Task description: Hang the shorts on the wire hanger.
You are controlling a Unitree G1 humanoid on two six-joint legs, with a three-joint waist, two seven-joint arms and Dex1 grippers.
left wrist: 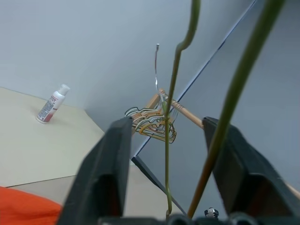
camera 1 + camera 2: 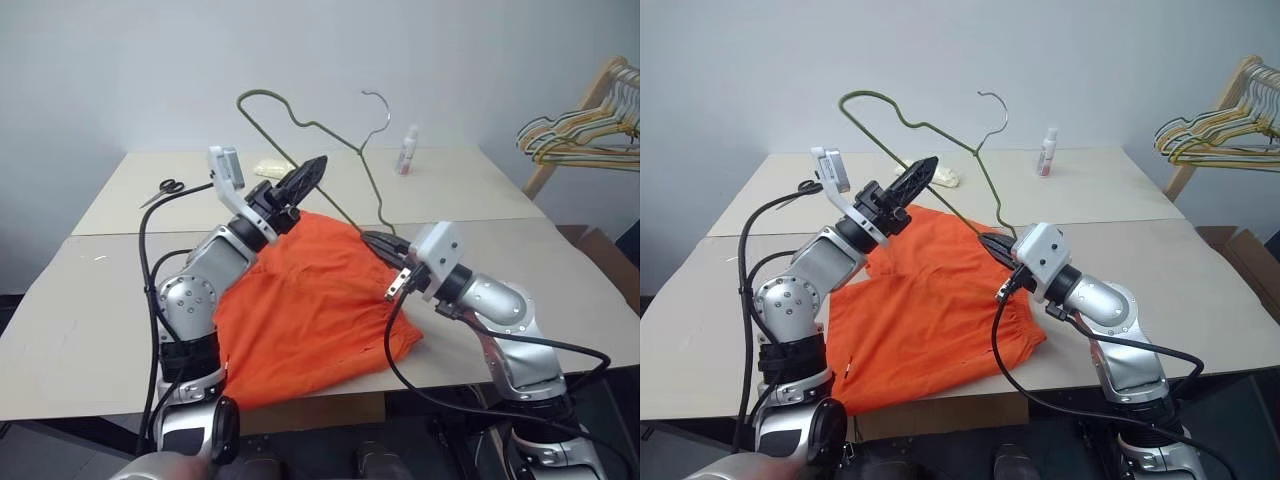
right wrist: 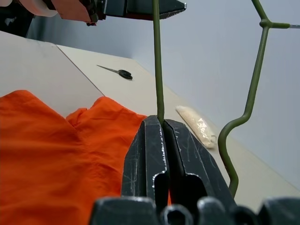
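A: Thin olive-grey wire, that is the wire hanger [image 2: 330,150]. It stands tilted in the air above the middle of the table [image 2: 480,190], hook up and to the right, its long bar running from upper left down to lower right.

B: What carries it?

A: The right gripper [image 3: 161,129] has its two black fingers pressed together on the bar's lower right end, just above the right edge of the shorts [image 2: 310,310]. The left gripper [image 2: 300,182] is up at the bar's upper left part. Its fingers [image 1: 105,178] stand apart with the wire passing between them, and I cannot tell whether either touches it.

B: And the shorts?

A: Bright orange, spread flat and a little rumpled on the near part of the table, under and between both arms. Nothing grips them.

B: How will they handle?

A: My guess: light, limp cloth that folds and sags from wherever it is pinched. The gathered waistband looks the firmest place to take hold. The hanger seems light and springy, and a thin round wire may twist or slip in a one-point pinch.

B: Anything else about?

A: Scissors [image 2: 165,187] far left, a small white bottle [image 2: 407,150] far right, a pale packet [image 3: 197,125] near the far edge, and bunched hangers [image 2: 585,135] beyond the table on the right.
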